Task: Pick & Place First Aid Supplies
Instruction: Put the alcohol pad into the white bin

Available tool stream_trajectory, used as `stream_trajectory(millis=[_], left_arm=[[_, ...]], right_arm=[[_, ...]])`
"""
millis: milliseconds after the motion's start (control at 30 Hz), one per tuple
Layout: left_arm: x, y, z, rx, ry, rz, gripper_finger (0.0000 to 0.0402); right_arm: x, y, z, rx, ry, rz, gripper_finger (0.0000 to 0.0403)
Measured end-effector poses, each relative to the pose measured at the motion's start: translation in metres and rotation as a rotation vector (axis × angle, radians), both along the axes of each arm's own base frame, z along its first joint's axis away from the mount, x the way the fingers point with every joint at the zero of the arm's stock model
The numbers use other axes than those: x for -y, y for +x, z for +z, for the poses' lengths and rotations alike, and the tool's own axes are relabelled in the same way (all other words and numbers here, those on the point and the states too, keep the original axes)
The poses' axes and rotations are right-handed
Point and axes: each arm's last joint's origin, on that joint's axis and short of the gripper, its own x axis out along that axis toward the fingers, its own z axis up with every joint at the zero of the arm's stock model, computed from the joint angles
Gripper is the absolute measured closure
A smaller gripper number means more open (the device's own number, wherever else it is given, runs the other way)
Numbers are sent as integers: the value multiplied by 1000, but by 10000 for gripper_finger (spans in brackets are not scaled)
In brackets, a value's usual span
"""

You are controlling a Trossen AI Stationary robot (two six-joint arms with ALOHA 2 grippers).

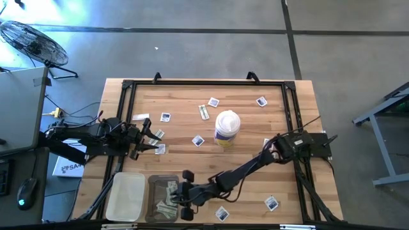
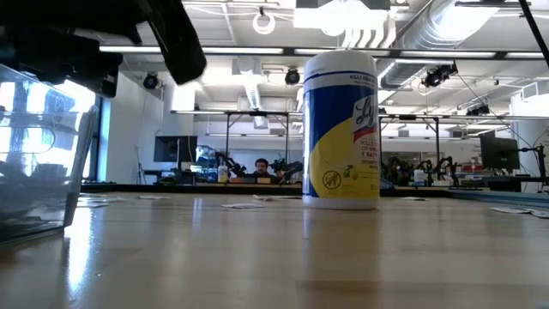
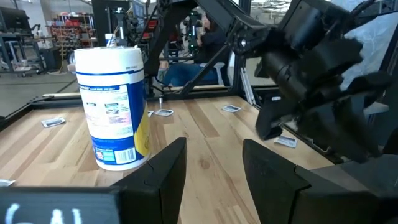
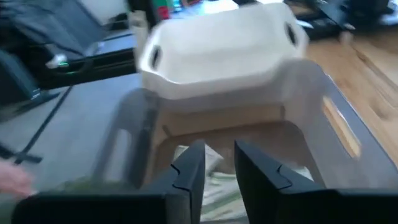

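The first aid supplies are small flat packets. Some lie scattered on the wooden table, such as a square one (image 1: 213,101), another (image 1: 198,140) and a third (image 1: 271,203). Others lie as pale strips (image 4: 214,186) in a clear bin (image 1: 163,198) near the front edge. My right gripper (image 1: 175,193) hangs over that bin, its fingers (image 4: 186,171) parted with nothing between them. My left gripper (image 3: 214,162) waits open at the table's left side (image 1: 153,137).
A white-lidded wipe canister (image 1: 227,128) stands upright mid-table, seen also in the low view (image 2: 341,129). A white tray (image 1: 126,196) sits left of the clear bin. A black frame (image 1: 204,83) borders the table. More packets lie near the front edge (image 1: 222,213).
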Motion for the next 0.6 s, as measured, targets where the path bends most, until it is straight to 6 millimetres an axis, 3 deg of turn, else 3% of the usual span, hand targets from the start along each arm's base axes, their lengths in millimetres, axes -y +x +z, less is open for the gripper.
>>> stream_trajectory(millis=[133, 267, 400, 600], left_arm=[[0, 0, 0, 0, 0, 0, 247], [0, 0, 0, 0, 0, 0, 247], [0, 0, 0, 0, 0, 3, 247], [0, 0, 0, 0, 0, 3, 247]], right_arm=[[-3, -8, 20, -16, -16, 170, 322], [-10, -30, 34, -170, -54, 385, 329], [-24, -57, 23, -384, -139, 476, 331], [-45, -94, 8, -651, -164, 432, 320]])
